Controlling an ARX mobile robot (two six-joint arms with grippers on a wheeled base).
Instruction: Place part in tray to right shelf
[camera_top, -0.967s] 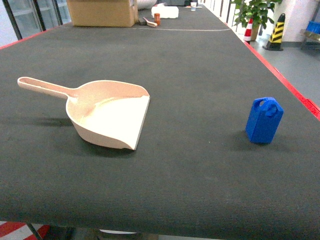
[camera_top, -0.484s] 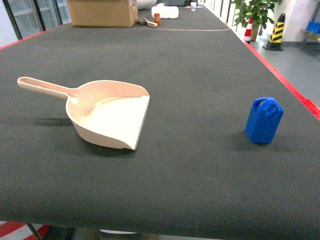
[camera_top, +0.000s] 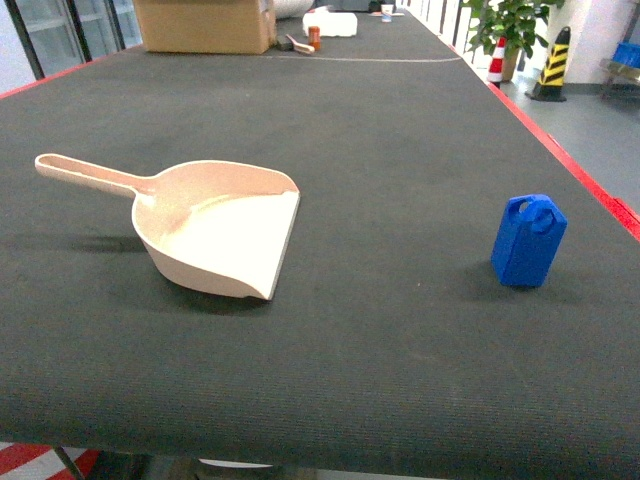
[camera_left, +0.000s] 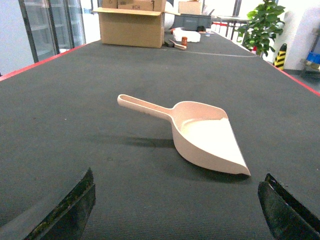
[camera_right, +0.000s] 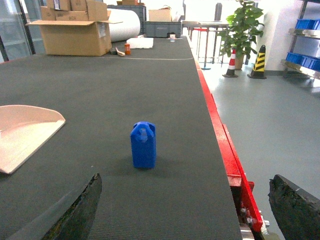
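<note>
I take the tray (camera_top: 215, 228) as my landmark on the table (camera_top: 400, 120). It lies flat with its handle pointing away to the left and its wide flat lip turned toward the right, which leaves the open mouth facing the part (camera_top: 528, 240). The part stands upright well to the right of the tray, loop handle on top, close to the table's red right edge, with bare table between the 2.

My left hand (camera_left: 177, 212) hangs low and short of the tray, its 2 fingers spread wide at the bottom corners of the left wrist view and gripping nothing. My right hand (camera_right: 187, 210) is likewise spread wide and empty, lined up with the part, which sits just ahead between its fingers without touching them.

I judge this split is deliberate: the right hand is placed to lift the part by its sides and drop it over the tray's lip, while the left is placed for the tray's handle. The right shelf shows at the top right of my right wrist view, and nothing has been carried there yet.
</note>
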